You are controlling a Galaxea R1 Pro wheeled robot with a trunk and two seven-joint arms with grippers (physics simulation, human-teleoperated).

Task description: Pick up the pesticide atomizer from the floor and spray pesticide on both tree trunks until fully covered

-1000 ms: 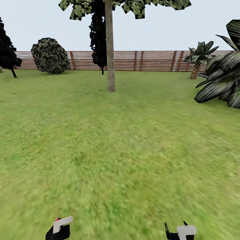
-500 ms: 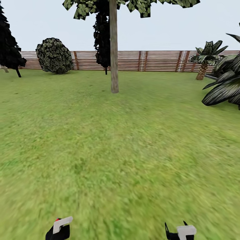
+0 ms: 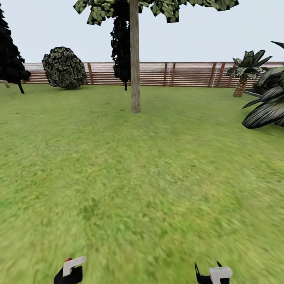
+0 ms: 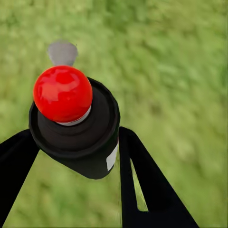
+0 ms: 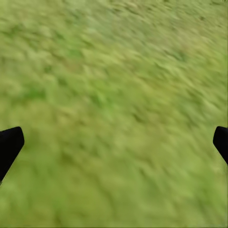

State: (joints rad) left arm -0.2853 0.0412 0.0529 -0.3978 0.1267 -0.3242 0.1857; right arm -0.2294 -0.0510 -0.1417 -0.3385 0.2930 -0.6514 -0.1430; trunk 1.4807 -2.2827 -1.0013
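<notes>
1. Your left gripper [image 4: 76, 156] is clenched on the atomizer [image 4: 76, 128]; its red top [image 4: 62, 93] shows between the black fingers [image 4: 142, 185], above grass.
2. Your right gripper [image 5: 114, 142] has its jaws released, spread wide over bare lawn [image 5: 114, 95].
3. One tree [image 3: 135, 59] stands ahead on the grass, well apart from you, trunk upright before the fence [image 3: 189, 73].
4. Both grippers sit low in the head view: left [image 3: 70, 270], right [image 3: 215, 273].

A red-topped black pesticide atomizer [image 4: 76, 126] above mottled green lawn [image 3: 157, 177]; pale grey-brown tree trunk [image 3: 135, 59], brown slatted fence [image 3: 189, 73], possibly white-striped.
</notes>
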